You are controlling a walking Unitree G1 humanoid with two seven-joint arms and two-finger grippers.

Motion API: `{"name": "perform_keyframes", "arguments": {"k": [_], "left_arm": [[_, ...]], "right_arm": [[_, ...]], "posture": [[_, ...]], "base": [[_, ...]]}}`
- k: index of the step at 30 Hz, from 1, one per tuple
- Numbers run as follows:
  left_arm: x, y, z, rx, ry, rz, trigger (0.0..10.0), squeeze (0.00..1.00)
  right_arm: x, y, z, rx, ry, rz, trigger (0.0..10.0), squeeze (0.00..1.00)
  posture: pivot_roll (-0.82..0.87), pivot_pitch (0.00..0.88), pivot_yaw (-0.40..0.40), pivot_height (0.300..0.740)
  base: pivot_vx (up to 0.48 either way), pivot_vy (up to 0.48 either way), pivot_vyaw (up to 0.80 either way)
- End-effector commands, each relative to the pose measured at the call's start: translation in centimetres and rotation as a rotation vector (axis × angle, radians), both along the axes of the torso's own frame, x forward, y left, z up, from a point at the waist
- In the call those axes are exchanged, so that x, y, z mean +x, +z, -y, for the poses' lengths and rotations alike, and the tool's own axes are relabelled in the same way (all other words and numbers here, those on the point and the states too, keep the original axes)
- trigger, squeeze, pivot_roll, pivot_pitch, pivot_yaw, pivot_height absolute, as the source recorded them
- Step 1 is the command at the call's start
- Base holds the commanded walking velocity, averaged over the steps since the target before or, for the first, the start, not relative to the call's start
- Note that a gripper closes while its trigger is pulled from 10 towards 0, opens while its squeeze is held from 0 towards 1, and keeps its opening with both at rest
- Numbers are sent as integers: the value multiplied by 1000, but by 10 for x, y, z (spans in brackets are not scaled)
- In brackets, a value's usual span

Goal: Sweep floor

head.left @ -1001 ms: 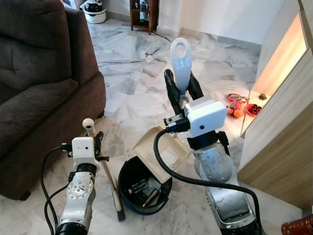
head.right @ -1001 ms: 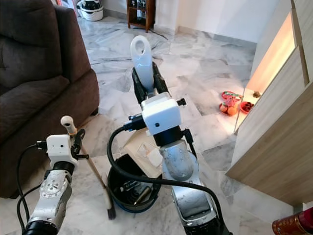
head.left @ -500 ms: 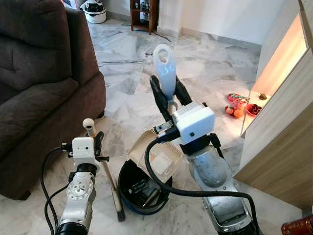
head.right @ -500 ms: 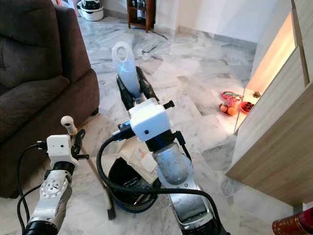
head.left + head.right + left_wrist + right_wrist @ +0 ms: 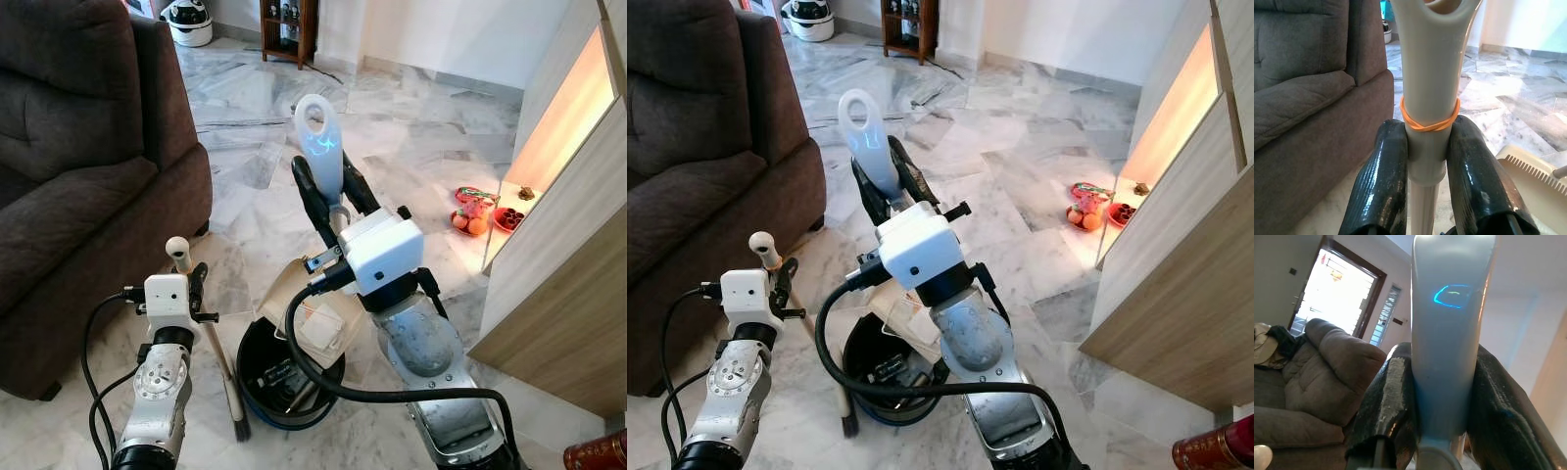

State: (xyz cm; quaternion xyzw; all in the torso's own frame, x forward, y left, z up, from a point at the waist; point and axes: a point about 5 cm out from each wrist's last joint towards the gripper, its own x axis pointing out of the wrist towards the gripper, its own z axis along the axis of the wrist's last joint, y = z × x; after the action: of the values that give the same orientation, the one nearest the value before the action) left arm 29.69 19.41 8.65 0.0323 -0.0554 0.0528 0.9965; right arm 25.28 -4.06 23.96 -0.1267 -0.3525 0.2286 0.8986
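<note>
Overhead, the right gripper (image 5: 328, 191) grasps the dustpan handle (image 5: 317, 132), tipping the dustpan (image 5: 312, 311) over the black bin (image 5: 263, 377) beside the sofa (image 5: 88, 186). Left wrist: fingers (image 5: 1382, 171) clench the broom handle (image 5: 1427, 103). Right wrist: presumably debris is emptying; tilt steadily above the bin.

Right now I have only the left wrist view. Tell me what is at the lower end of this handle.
Observer: A small brush. Its bristles point down at the floor, beside a black bin.
Operator: Report the right gripper.
Observer: The right gripper is shut on the dustpan's pale blue handle, held up above the bin.
Operator: Say how the pan sits.
Observer: The dustpan is tilted, with its mouth down over the bin's rim.
</note>
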Motion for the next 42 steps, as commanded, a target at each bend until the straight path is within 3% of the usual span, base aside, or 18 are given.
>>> {"name": "perform_keyframes", "arguments": {"k": [1,25,28,36,42], "left_arm": [[2,5,1,6,-2,33,10000,0],[3,7,2,4,-2,40,10000,0],[3,7,2,4,-2,40,10000,0],[3,7,3,2,-3,42,10000,0],[3,6,3,0,-4,41,10000,0]], "right_arm": [[-13,20,-3,-1,33,135,10000,0],[-15,17,-7,-47,54,153,10000,0],[-11,17,-2,-22,7,140,10000,0],[19,27,34,14,-295,163,10000,0],[32,26,54,25,-431,158,10000,0]], "posture": [[109,110,-41,740],[111,109,-43,740],[110,109,-44,740],[112,103,-44,740],[109,92,-46,740]], "base": [[0,0,0],[0,0,0],[0,0,0],[0,0,0],[0,0,0]]}}
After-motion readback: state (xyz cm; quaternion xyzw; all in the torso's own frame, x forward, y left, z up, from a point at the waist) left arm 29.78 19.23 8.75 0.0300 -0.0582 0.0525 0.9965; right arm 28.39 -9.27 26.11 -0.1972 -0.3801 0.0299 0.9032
